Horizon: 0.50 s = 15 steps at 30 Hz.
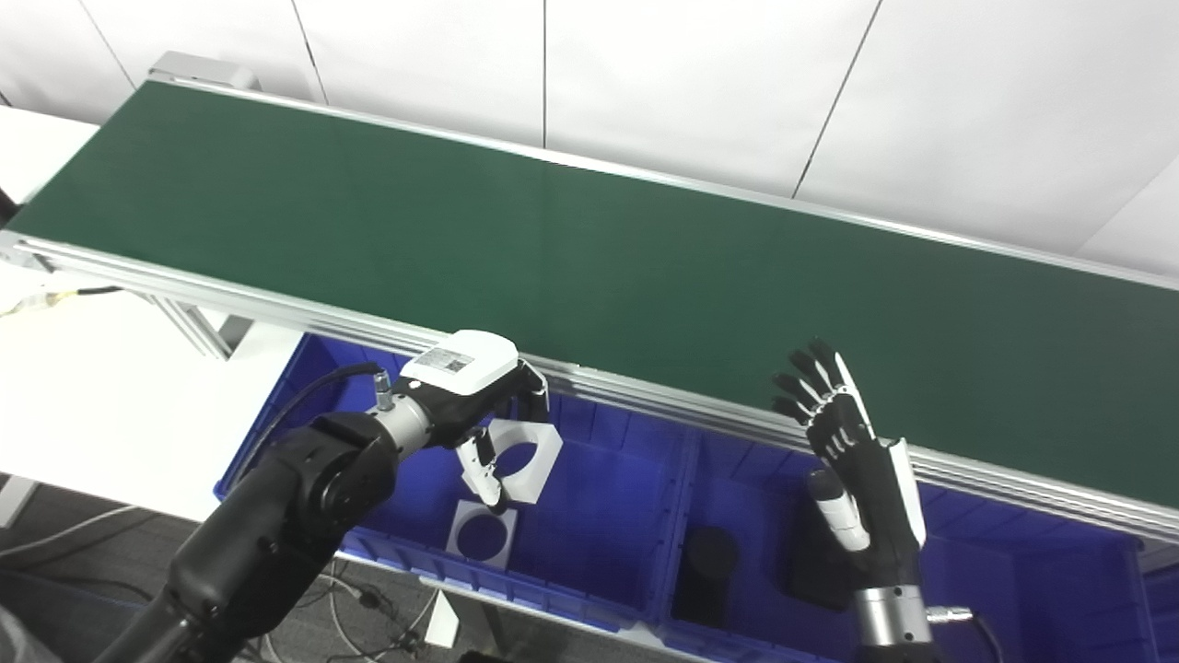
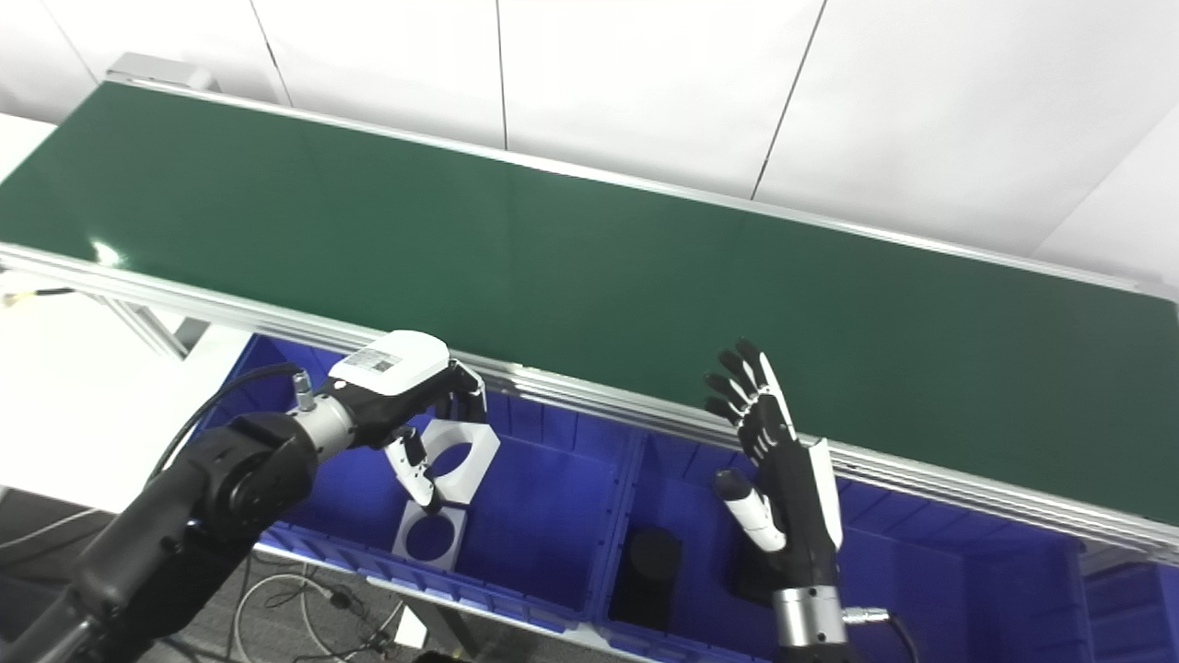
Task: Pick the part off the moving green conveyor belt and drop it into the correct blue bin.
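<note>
My left hand (image 1: 474, 387) hangs over the left blue bin (image 1: 589, 543), shut on a white part with a round hole (image 1: 525, 459); its fingers curl over the part's top edge and the thumb crosses its front. A second white part with a round hole (image 1: 484, 534) lies flat on that bin's floor just below. The green conveyor belt (image 1: 589, 249) runs behind both hands and carries nothing visible. My right hand (image 1: 852, 451) stands upright and open over the middle blue bin (image 1: 746, 479), fingers spread near the belt's front rail.
Two black parts (image 1: 705, 562) sit in the middle bin, one partly behind my right hand. A further blue bin (image 1: 1041, 589) lies to the right. The belt's aluminium rail (image 1: 645, 391) runs above the bins. A white table (image 1: 101, 396) is at left.
</note>
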Each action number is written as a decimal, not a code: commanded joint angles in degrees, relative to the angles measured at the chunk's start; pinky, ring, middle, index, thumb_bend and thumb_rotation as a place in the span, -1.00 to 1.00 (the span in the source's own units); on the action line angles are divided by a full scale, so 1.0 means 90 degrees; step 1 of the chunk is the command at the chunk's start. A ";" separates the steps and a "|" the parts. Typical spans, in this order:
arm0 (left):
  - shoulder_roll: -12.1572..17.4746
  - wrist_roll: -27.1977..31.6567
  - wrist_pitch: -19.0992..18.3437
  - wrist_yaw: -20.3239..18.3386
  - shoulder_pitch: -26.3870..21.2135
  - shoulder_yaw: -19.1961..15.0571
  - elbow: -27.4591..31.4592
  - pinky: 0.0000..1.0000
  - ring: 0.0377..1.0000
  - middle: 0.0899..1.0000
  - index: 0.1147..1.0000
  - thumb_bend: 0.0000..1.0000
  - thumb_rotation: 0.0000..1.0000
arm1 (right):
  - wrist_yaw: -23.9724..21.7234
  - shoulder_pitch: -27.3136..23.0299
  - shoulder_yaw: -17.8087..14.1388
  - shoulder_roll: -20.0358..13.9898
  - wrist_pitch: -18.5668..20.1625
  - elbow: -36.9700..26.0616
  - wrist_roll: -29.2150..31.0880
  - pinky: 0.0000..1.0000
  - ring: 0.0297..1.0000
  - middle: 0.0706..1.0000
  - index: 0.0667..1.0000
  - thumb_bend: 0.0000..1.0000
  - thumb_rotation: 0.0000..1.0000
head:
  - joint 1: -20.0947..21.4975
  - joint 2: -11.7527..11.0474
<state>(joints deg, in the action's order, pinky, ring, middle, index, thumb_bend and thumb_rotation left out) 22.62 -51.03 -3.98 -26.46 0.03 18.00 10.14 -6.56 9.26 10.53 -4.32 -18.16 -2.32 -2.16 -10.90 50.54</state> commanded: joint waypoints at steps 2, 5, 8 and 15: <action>-0.0124 -0.0156 0.0090 0.0480 -0.0117 0.0116 -0.0299 -0.16 -0.02 0.10 -0.14 0.04 -0.89 | 0.0018 -0.0047 -0.0026 0.0069 -0.0015 -0.0245 -0.0042 0.57 0.70 0.82 0.92 0.68 0.73 | 0.0004 0.0018; -0.0229 -0.0226 0.0056 0.0715 -0.0137 0.0222 -0.0650 -0.20 -0.07 0.07 -0.14 0.04 -0.89 | 0.0031 -0.0018 -0.0022 0.0085 0.0055 -0.0321 -0.0075 0.58 0.70 0.81 0.92 0.69 0.74 | 0.0018 0.0022; -0.0286 -0.0263 0.0081 0.0931 -0.0135 0.0297 -0.0869 -0.20 -0.06 0.07 -0.14 0.04 -0.90 | 0.0026 -0.0010 -0.0025 0.0101 0.0072 -0.0332 -0.0087 0.58 0.70 0.82 0.92 0.69 0.75 | 0.0052 0.0029; -0.0285 -0.0199 0.0040 0.0999 -0.0120 0.0354 -0.0855 -0.14 -0.01 0.09 -0.14 0.04 -0.89 | 0.0010 -0.0019 -0.0028 0.0113 0.0016 -0.0291 -0.0072 0.57 0.69 0.82 0.92 0.69 0.73 | 0.0099 0.0028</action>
<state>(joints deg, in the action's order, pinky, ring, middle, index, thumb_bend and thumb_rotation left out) 19.33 -53.01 -3.97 -18.89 -0.05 21.25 0.70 -6.48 9.49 10.45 -3.88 -17.71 -3.41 -3.25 -9.93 50.80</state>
